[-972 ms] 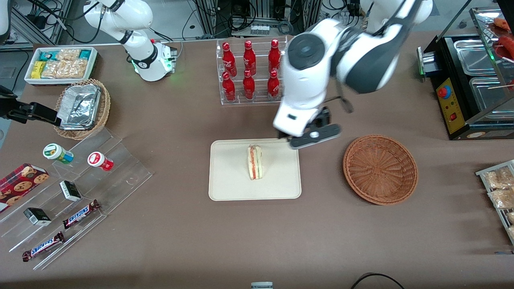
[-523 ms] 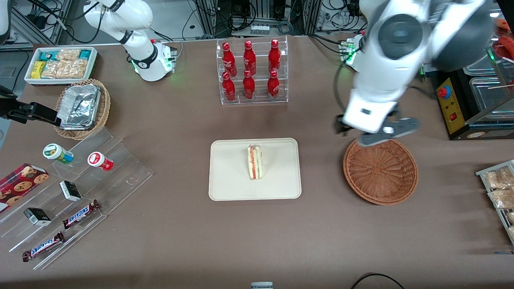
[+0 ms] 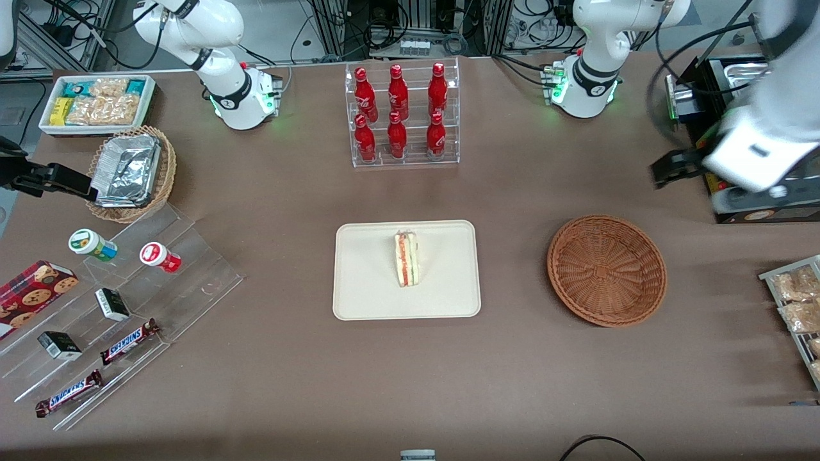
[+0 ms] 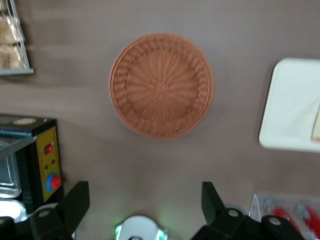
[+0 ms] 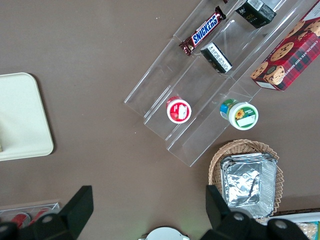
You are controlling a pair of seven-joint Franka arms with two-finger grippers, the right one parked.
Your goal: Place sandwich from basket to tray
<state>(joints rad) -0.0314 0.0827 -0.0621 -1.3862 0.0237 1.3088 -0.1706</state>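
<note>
Brown tabletop [image 3: 269,358] held the tray [image 3: 365,288] with the sandwich [image 3: 406,258] resting on it; the basket [image 3: 606,269] sat empty beside it, and the gripper [image 4: 145,210] hung high toward the working arm's end, fingers [image 4: 75,202] spread apart.

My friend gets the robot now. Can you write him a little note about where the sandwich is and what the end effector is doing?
End effector: open, holding nothing, raised above the table toward the working arm's end, next to the black machine.
Sandwich: lying on the tray, mid-table.
Basket: beside the tray, nothing in it.
Done: sandwich is out of the basket and on the tray.
Left: nothing to move.
</note>
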